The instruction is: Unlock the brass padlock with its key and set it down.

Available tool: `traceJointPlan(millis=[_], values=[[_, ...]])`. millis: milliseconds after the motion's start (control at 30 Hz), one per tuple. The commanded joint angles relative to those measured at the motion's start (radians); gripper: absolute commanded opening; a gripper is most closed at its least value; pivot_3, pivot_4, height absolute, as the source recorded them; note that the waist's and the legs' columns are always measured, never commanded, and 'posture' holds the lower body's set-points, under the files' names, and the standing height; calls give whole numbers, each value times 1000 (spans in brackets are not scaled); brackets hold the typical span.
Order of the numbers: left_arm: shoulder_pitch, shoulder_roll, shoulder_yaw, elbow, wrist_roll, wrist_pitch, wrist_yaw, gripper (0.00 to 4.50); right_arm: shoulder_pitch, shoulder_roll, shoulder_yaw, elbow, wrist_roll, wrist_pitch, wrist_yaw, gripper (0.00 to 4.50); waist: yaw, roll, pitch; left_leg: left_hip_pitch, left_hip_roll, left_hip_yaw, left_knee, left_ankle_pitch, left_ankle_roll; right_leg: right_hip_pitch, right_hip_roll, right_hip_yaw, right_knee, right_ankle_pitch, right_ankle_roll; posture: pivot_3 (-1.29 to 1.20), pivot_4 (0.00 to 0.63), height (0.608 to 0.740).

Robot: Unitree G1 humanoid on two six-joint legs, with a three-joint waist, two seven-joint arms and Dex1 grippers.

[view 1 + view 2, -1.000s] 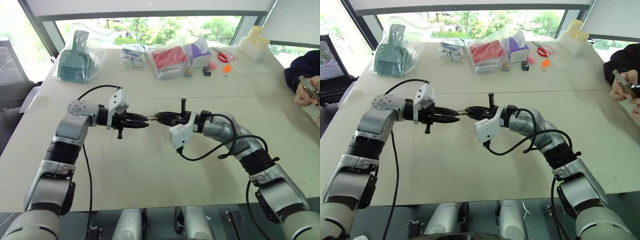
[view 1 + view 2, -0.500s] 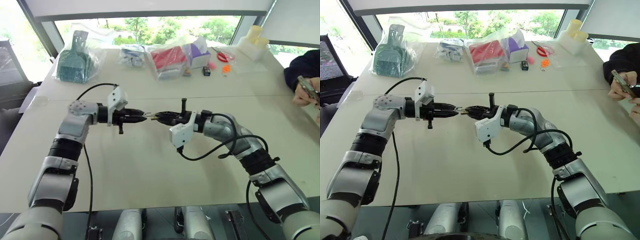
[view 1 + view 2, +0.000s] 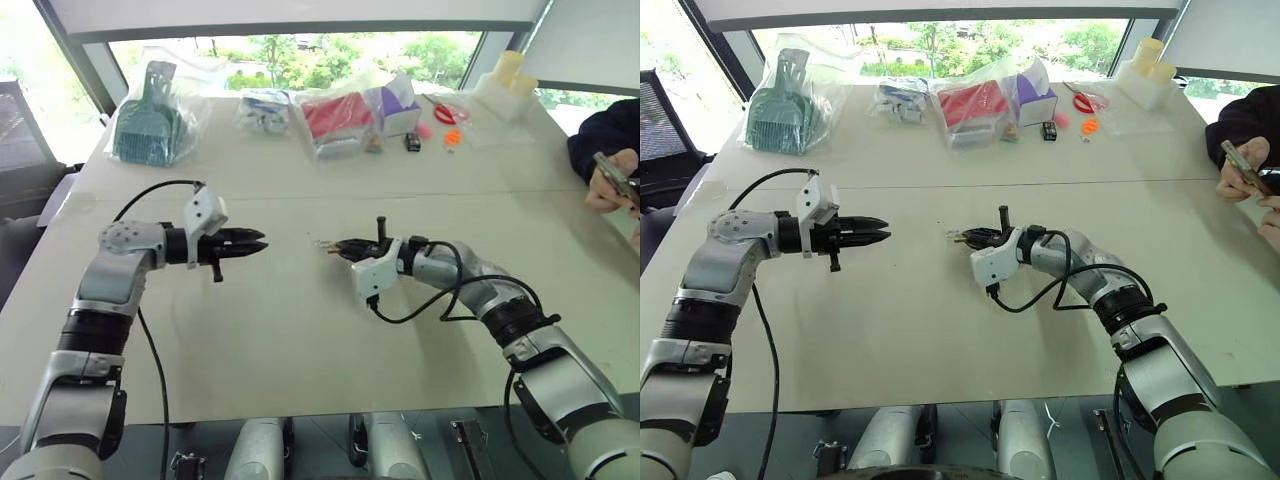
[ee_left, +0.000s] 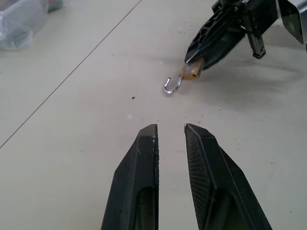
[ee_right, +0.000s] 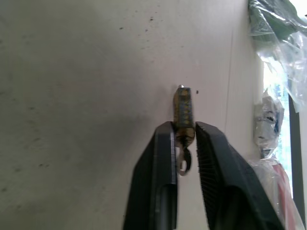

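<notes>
brass padlock point(image 4: 191, 73) looks tiny, hard, light, probably slippery; right gripper point(image 5: 184, 139) pinches its body by the key point(image 5: 183, 162) end, shackle swung open; left gripper point(image 4: 170, 132) is empty, jaws slightly apart.

One small dull-brass padlock point(image 4: 191, 73) with a thin silvery hooked shackle lay at the tips of one black two-fingered right gripper point(image 5: 184, 136). One thin silvery metal key point(image 5: 183, 160) sat between that gripper's fingers. One black two-fingered left gripper point(image 4: 170, 132) faced them, well apart.
</notes>
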State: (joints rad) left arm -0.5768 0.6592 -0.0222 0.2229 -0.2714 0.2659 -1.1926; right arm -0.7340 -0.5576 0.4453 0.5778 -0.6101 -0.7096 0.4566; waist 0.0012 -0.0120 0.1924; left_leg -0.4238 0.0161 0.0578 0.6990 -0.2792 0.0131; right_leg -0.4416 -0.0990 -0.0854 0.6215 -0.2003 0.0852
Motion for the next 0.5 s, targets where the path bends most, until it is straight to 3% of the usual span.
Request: traceJointPlan(millis=[33, 167, 400, 500], values=[[20, 21, 26, -79, -26, 32, 16, 817, -25, -4, -10, -22, 23, -26, 1, 2366, -4, 0, 0, 0, 0, 0, 0, 0, 0, 0, 0, 0, 0, 0, 0, 0, 150, 740], [78, 51, 15, -171, -9, 57, 35, 817, 13, -59, -29, -127, 104, 9, 117, 4417, -11, 0, 0, 1, 0, -3, -1, 0, 0, 0, 0, 0, 0, 0, 0, 0, 150, 740], [157, 103, 40, -302, -46, 105, 43, 817, 135, -166, -142, -515, 503, 480, 512, 4477, -9, 0, 0, 2, 2, -4, 0, 0, 0, 1, 0, 0, 1, 0, 0, 0, 150, 740], [182, 114, 51, -337, -65, 135, 53, 817, 174, -192, -195, -624, 632, 691, 588, 4477, -8, 0, 0, 4, 3, -4, 0, 0, 0, 2, 0, 0, 1, 0, 0, 0, 150, 740]])
